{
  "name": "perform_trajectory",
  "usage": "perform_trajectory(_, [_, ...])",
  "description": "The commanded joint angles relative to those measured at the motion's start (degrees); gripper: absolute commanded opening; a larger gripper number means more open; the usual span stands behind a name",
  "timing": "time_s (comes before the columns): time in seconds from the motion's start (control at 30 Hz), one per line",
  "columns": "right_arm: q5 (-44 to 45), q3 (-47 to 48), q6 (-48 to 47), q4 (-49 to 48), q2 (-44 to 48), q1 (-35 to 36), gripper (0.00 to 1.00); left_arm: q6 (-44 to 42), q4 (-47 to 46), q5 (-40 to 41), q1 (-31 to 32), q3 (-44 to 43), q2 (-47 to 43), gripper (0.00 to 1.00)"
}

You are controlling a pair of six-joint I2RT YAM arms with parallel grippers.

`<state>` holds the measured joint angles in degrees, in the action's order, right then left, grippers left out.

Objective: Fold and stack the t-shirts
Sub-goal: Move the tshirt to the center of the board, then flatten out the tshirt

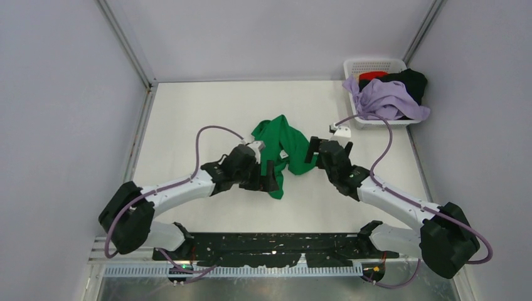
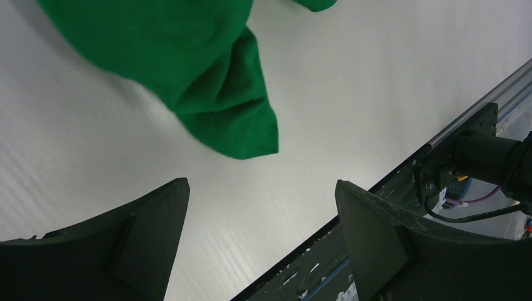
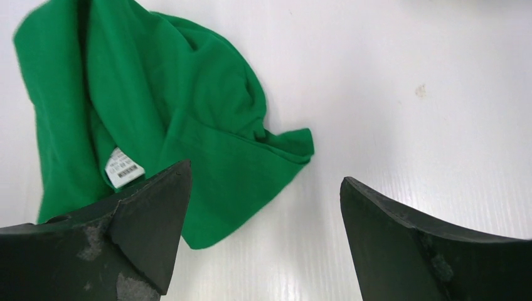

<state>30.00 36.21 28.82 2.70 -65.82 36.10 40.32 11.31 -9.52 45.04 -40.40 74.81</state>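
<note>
Flanked crumpled green t-shirt (image 1: 280,141) on bench (image 1: 207,106) with left gripper (image 2: 262,183) and right gripper (image 3: 266,171), both wide open, empty. Probably stood at flattening; next called for pinching opposite edges.

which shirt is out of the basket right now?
The green shirt: it lies crumpled on the table, mid-workspace. The lavender shirt, black shirt and red shirt are piled in the basket at the far right corner.

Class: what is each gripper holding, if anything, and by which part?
Nothing is held. The left gripper and right gripper are both open; the green t-shirt lies loose on the table near them.
</note>
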Motion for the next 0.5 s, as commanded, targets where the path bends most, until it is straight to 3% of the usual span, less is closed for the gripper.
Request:
perform_trajectory(0.0, [0.93, -4.59, 2.19, -5.85, 3.30, -0.24, 0.96, -2.68, -1.77, 1.22, 3.39, -8.20, 7.66, 0.88])
perform_trajectory(0.27, [-0.50, -8.69, 3.87, -7.56, 6.92, -0.33, 0.97, -3.18, 5.28, 8.21, 7.00, -18.83, 21.74, 0.74])
perform_trajectory(0.37, [-1.76, -10.12, 4.20, -9.86, 7.93, -0.28, 1.00, -3.57, 10.29, 14.84, 8.58, -21.84, 24.48, 0.71])
perform_trajectory(0.47, [-4.55, -9.97, 3.13, -11.75, 6.92, -0.33, 0.96, -3.92, 15.75, 21.92, 9.91, -24.71, 26.70, 0.69])
